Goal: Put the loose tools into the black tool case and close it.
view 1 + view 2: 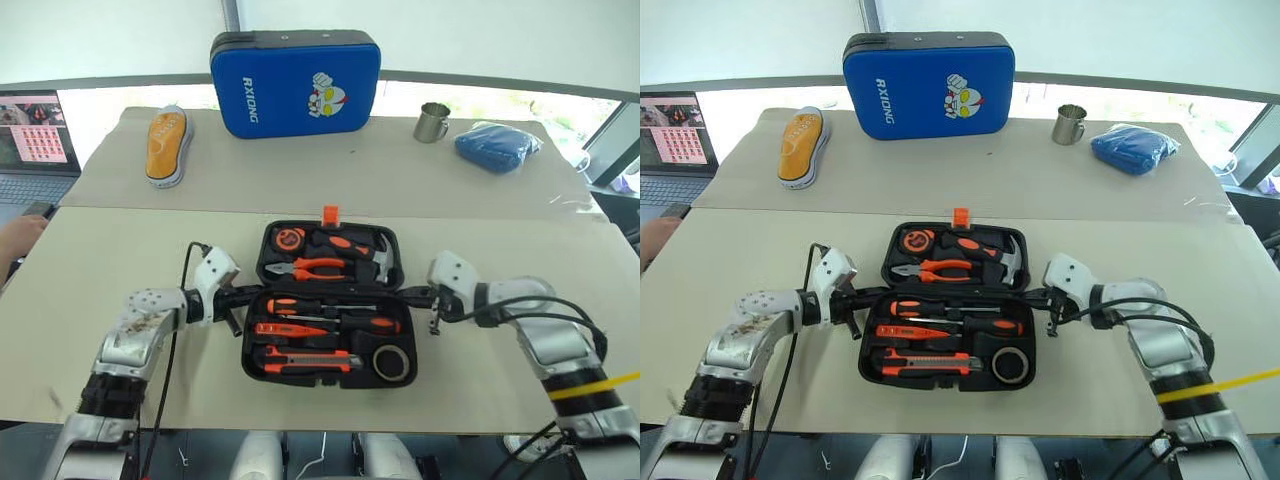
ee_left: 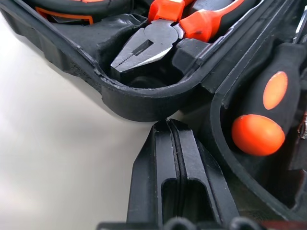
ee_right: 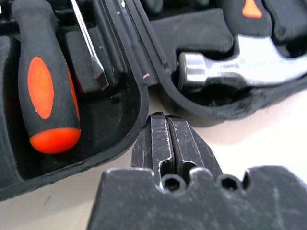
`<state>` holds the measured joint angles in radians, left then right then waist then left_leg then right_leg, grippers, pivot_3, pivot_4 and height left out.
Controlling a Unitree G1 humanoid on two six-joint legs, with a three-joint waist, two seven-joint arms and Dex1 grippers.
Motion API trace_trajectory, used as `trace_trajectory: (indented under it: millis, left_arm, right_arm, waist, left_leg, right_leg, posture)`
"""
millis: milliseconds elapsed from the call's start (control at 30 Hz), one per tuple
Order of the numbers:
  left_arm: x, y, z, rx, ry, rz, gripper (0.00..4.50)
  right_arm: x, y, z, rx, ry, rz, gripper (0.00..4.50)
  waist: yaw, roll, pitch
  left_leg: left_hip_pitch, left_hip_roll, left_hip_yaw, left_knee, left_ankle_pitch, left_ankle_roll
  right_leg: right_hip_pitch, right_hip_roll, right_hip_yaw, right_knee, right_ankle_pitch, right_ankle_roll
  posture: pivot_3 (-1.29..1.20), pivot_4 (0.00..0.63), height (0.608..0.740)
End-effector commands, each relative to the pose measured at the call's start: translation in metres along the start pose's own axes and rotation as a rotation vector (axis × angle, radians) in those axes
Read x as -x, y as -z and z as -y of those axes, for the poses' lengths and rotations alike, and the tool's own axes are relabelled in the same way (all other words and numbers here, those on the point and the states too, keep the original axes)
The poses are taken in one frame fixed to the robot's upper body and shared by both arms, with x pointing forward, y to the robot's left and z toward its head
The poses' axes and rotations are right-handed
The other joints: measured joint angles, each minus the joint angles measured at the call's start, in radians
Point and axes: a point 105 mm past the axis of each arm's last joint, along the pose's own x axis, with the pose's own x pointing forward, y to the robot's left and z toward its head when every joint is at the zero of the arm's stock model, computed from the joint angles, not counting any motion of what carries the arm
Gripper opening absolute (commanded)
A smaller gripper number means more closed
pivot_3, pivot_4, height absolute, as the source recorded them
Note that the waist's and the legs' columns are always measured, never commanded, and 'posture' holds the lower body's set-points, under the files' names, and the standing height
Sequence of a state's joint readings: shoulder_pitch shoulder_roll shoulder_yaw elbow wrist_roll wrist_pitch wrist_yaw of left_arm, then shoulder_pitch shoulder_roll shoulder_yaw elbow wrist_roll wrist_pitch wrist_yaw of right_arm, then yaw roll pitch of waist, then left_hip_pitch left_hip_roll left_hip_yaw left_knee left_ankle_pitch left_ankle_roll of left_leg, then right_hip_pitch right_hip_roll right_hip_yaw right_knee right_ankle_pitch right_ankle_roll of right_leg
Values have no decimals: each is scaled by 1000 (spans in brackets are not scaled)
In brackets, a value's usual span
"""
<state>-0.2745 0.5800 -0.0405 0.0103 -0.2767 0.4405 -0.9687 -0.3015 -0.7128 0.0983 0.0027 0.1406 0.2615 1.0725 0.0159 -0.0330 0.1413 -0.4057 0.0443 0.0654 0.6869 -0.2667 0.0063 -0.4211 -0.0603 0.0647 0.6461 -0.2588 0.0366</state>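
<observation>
Tool case: the black tool case [image 1: 325, 302] lies open and flat on the near table [image 1: 120, 260], in the middle, between the two arms.
Far half of case: it holds a tape measure [image 1: 289, 239], the pliers [image 1: 318, 267] and the hammer [image 1: 380, 257]; the orange latch [image 1: 330, 214] stands at its far edge.
Near half of case: two screwdrivers [image 1: 325, 306] with black and orange handles lie in the slots, then the slim orange tester [image 1: 290, 329], the utility knife [image 1: 305, 362] along the near edge, and the tape roll [image 1: 391, 363] in the near right corner.
Left gripper: the left gripper [image 2: 175, 139] has its two fingers pressed together, with nothing between them; its tip is at the left end of the hinge, touching or almost touching the case rim.
Right gripper: the right gripper [image 3: 169, 132] is also closed on nothing; its tip is at the right end of the hinge, just beside the rim.
Far table: a blue case [image 1: 295, 82] with a cartoon print, an orange shoe [image 1: 167, 146], a metal cup [image 1: 432, 122] and a blue cloth [image 1: 496, 146].
Left edge: a laptop [image 1: 35, 140] and a person's hand [image 1: 15, 243].
</observation>
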Motion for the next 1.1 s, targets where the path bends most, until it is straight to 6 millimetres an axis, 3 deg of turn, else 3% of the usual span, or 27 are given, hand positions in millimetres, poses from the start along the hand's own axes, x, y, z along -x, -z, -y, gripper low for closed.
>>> trace_trajectory:
  millis: [33,100,200,267,333,433,500,600,733,900,1000,1033,1100]
  left_arm:
    - [2,-7,-4,9,-47,37,35]
    - [19,-10,-23,8,-134,27,563]
    - [42,-10,-37,68,-183,-54,1472]
    - [53,-18,-36,153,-146,-54,2403]
    - [64,-28,-32,232,-87,-69,2947]
    - [66,-42,-38,285,-116,-118,3898]
    - [57,-51,-42,324,-150,-125,3919]
    - [44,-60,-41,375,-165,-118,3919]
    - [26,-55,-40,381,-215,-179,3919]
    - [22,-52,-48,385,-266,-183,3919]
    - [22,-49,-49,379,-265,-207,3919]
    - [22,-48,-49,378,-266,-211,3919]
    - [20,-49,-49,379,-265,-209,3919]
  right_arm:
    - [15,-5,11,-35,70,19,0]
    - [29,2,17,-68,88,-16,574]
    - [43,-4,25,-117,108,-8,1430]
    - [48,-13,23,-177,76,4,2297]
    - [49,-27,26,-297,69,28,2851]
    - [46,-39,23,-427,-6,-87,3806]
    - [41,-41,30,-526,17,-123,4488]
    - [30,-42,45,-593,101,-158,4488]
    - [10,-47,63,-709,188,-169,4488]
    - [-4,-46,69,-710,235,-213,4488]
    - [-8,-36,68,-702,257,-271,4488]
    - [-9,-32,66,-701,258,-289,3986]
    - [-9,-29,63,-702,251,-315,3492]
  waist:
    - [-1,0,0]
    - [-1,0,0]
    - [-5,0,0]
    - [-13,0,0]
    - [-18,0,0]
    - [-28,2,2]
    - [-27,2,2]
    - [-24,1,2]
    - [-28,1,2]
    - [-30,1,2]
    - [-30,1,2]
    - [-31,1,2]
    - [-30,1,2]
  left_leg:
    - [0,0,0,0,0,0]
    - [0,0,0,0,0,0]
    - [0,1,-1,3,0,0]
    - [1,1,-1,3,0,0]
    - [0,2,-2,3,0,0]
    - [0,2,-6,4,0,0]
    - [0,2,-7,6,0,0]
    - [0,1,-7,6,0,0]
    - [-4,0,-7,7,0,0]
    - [-5,0,-7,7,1,-2]
    - [-5,0,-6,7,1,-2]
    - [-5,0,-6,7,1,-2]
    - [-5,0,-6,7,1,-2]
  right_leg:
    - [0,0,0,0,0,0]
    - [0,0,0,1,0,0]
    - [0,1,0,3,0,0]
    - [0,2,0,3,0,0]
    - [0,2,0,3,0,0]
    - [-1,3,0,4,0,0]
    - [0,3,0,6,0,0]
    - [1,2,0,4,0,0]
    - [-2,2,0,4,0,0]
    - [-4,2,0,12,0,0]
    - [-4,2,0,11,0,0]
    - [-4,2,0,11,0,0]
    - [-4,2,0,11,0,0]
  posture:
    - [0,150,740]
    - [0,150,740]
    - [0,150,740]
    - [0,150,740]
    - [0,150,740]
    - [0,150,740]
    - [0,150,740]
    - [0,150,740]
    - [0,150,740]
    - [0,150,740]
    - [0,150,740]
    - [0,150,740]
    - [0,150,740]
